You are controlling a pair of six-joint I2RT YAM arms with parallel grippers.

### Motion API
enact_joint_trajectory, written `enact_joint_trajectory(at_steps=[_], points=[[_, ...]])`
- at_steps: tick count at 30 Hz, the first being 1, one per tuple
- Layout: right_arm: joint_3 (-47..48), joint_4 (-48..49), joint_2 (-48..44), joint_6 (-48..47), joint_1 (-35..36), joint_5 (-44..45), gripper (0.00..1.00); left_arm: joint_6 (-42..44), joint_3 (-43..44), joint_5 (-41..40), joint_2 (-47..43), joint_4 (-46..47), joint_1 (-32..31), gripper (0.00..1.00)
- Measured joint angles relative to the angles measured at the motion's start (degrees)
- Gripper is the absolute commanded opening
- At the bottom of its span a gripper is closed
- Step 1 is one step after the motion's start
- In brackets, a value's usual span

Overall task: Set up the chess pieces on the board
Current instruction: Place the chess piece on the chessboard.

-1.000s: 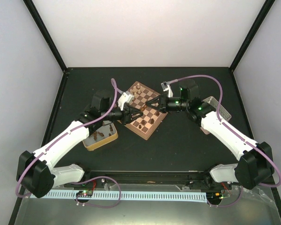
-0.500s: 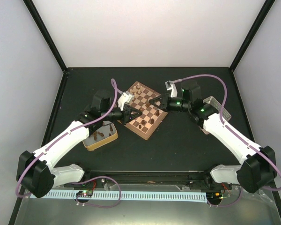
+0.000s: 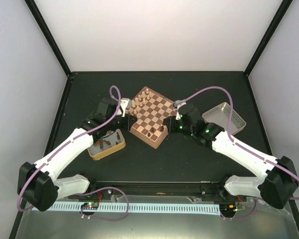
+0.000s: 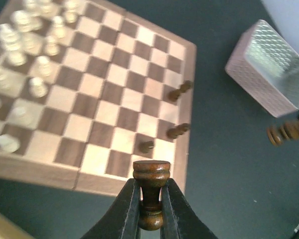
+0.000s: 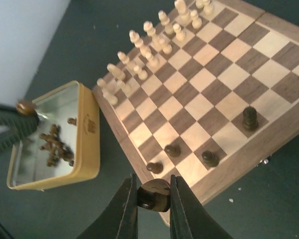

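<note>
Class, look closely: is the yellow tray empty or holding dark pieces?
Not empty: several dark pieces lie inside the yellow tray, right wrist view.

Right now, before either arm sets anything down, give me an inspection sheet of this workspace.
Surface: dark tabletop.
Job's things: board set diagonally; four dark chessmen along its near side, more in the gold-rimmed tin; cream chessmen ranked on its far side.
Clutter: metal tray right of the board.
Grippers: left gripper jaws shut on a dark piece; right gripper likewise.
Cables: purple cable arching over each arm.
Surroundings: pale walls, black frame posts.
</note>
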Motion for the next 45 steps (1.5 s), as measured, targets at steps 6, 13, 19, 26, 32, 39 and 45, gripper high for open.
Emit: enact_joint_trajectory(at_steps=[6,13,19,26,32,39,45], points=[[-2.82,2.08,3.39,-1.79,6.93,8.63,0.06,-3.67,0.02,-6.23,-3.93,-4.76,2.51,0.01],[-6.62,7.21,9.94,-1.62,11.23,13.29,0.06,-6.12,-0.61,-8.35,-9.97,-4.76,4.11,0.02],[-10.4,11.63,10.58,-1.33,11.32,15.19,0.06,-6.62,-2.45,-8.48,-10.78,-3.91,4.7,0.02],[-10.6,16.22,14.38,-1.86,11.32,15.34,0.07,-6.64,-2.67,-7.76,-9.68,-3.39,5.68,0.02],[-10.05,17.79,17.4,-2.51,11.34,16.17,0.08,-6.64,-2.67,-6.34,-8.2,-2.91,6.23,0.02],[-8.68,19.45,20.24,-3.26,11.37,16.44,0.09,-6.62,-2.67,-4.76,-6.8,-2.78,6.78,0.02],[-8.61,20.04,21.29,-3.39,11.37,17.27,0.11,-6.62,-2.67,-3.54,-6.12,-2.67,7.32,0.01]])
